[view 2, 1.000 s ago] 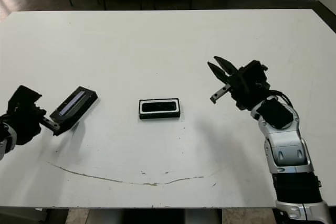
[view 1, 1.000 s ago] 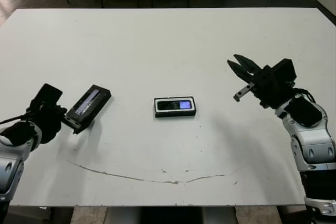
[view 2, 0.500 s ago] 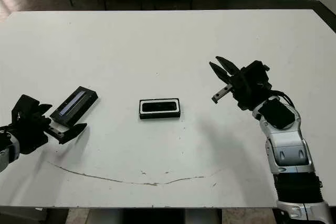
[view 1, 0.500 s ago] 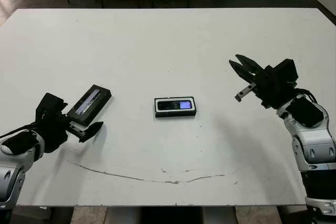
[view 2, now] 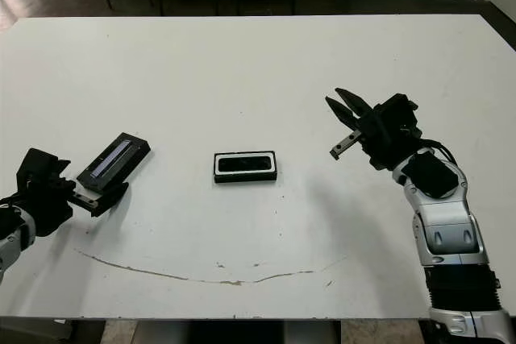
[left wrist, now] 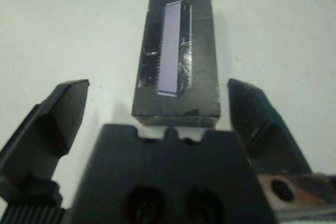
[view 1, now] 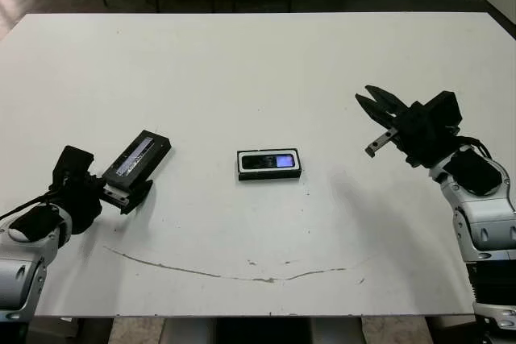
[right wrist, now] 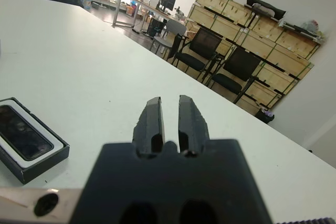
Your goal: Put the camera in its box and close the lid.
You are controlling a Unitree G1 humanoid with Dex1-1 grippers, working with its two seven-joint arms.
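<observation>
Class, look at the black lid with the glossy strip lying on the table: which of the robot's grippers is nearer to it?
Left. The left gripper sits right at the lid, fingers open on either side of its near end. The right gripper hovers far across the table, beyond the box.

Bright, even overhead light; soft shadows; perhaps slight close-range blur in wrist views.

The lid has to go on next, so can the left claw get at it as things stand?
Probably yes: the left claw is open, with the lid lying flat just ahead between its fingers and nothing in the way.
</observation>
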